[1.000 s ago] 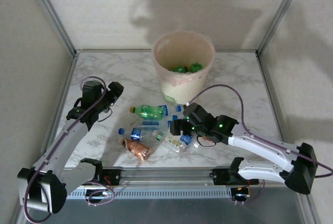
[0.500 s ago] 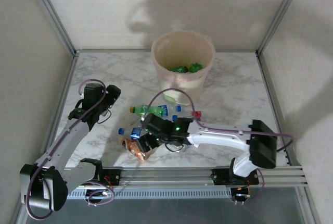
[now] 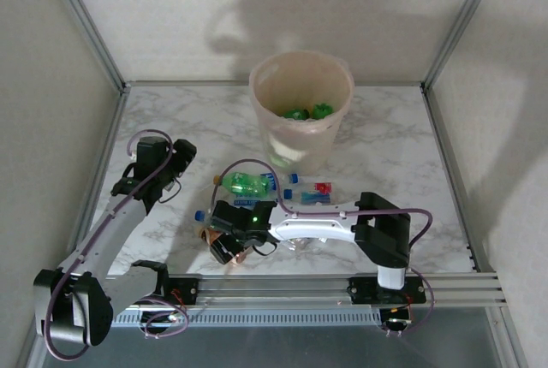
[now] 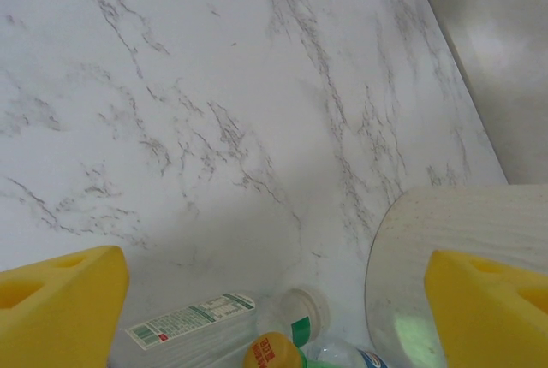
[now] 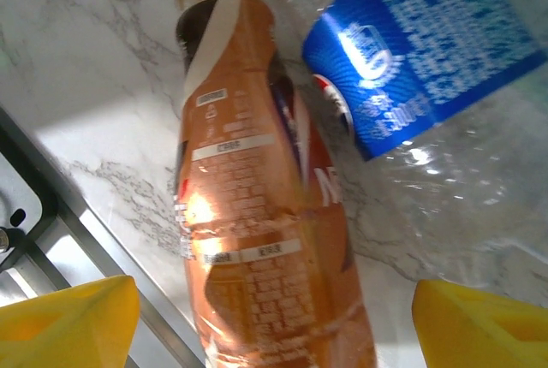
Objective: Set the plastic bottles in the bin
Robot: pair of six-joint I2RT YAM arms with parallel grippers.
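Right gripper (image 5: 274,325) jaws spread, empty, over orange-labelled bottle (image 5: 257,214) lying on table (image 3: 171,120) | its long axis crosses my closing line | left gripper (image 4: 274,317) also open, farther off | bin (image 3: 295,141) beyond.

You are working in a robotics lab test cell. The marble-patterned tabletop (image 3: 197,120) is boxed in on three sides by plain beige wall panels (image 3: 171,17) held in bare aluminium struts (image 3: 81,17). Along its near edge runs an extruded metal rail (image 3: 282,285) with two robot arms bolted to it, the left arm (image 3: 107,227) and the right arm (image 3: 312,228), each trailing exposed purple cables (image 3: 248,161).
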